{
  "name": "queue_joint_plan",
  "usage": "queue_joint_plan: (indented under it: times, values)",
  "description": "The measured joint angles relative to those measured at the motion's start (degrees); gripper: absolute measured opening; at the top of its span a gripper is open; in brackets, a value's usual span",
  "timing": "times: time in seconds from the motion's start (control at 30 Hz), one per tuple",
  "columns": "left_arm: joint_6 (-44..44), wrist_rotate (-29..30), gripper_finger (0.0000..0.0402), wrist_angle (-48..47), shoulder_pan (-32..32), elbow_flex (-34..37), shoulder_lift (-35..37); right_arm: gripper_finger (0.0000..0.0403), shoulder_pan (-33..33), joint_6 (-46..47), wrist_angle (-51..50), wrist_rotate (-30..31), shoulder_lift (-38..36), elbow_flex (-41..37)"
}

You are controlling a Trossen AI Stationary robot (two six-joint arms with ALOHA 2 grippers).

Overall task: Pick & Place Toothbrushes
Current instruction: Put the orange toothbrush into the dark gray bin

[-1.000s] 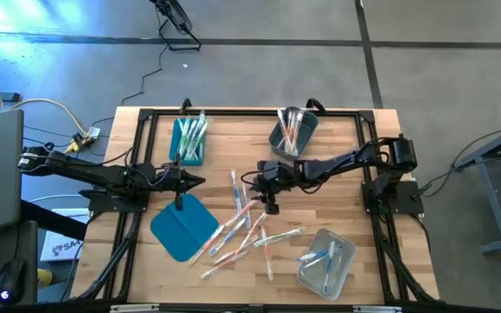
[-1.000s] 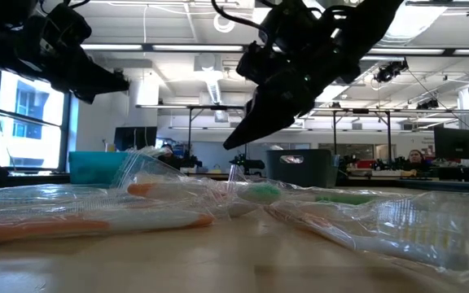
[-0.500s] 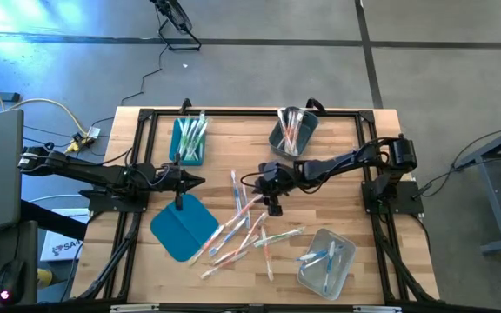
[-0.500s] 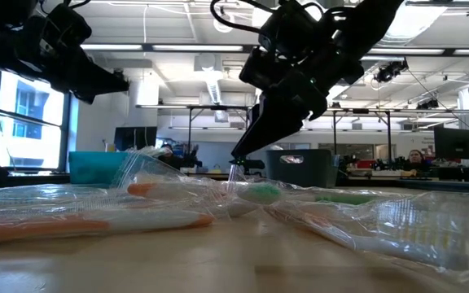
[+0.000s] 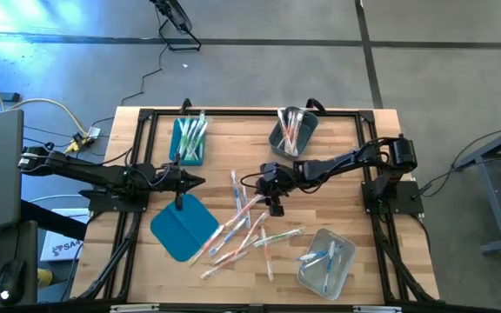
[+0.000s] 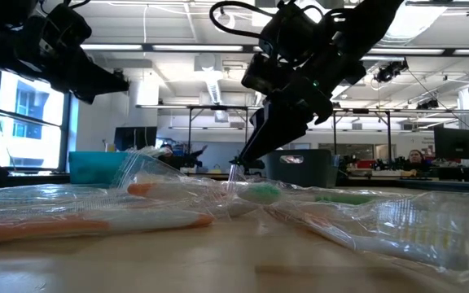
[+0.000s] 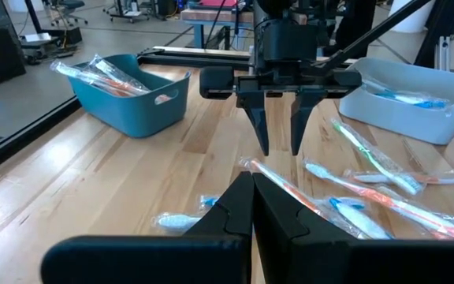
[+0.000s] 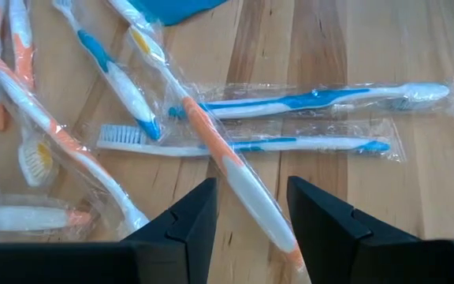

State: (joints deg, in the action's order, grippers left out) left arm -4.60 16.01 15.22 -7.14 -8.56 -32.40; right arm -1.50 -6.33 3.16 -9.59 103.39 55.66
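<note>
My right gripper (image 8: 249, 207) hangs fingers parted over an orange-and-white toothbrush (image 8: 227, 162) — one of the toothbrushes (image 5: 246, 228) scattered mid-table. Bare wood lies toward the table edge (image 5: 368, 209). My left gripper (image 5: 197, 181) waits clenched above the teal lid (image 5: 183, 226).

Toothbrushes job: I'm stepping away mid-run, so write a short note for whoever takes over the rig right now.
Right gripper: open, fingers pointing down over the loose pile mid-table, straddling an orange-and-white toothbrush; nothing held.
Left gripper: shut, empty, waiting at the table's left side above the teal lid.
Done: some brushes already lie in the teal bin, the grey bin and the clear bin.
Left: the wrapped toothbrushes scattered mid-table still need sorting; the orange one under the right gripper looks like the next pick.
</note>
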Motion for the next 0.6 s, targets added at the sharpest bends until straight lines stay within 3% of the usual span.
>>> queue_joint_plan:
  times: [0.6]
  values:
    - [0.00, 0.02, 0.0000, -0.87, -0.01, 0.00, 0.00, 0.0149, 0.39, -2.01, 4.53, 0.49, 5.47, 0.00]
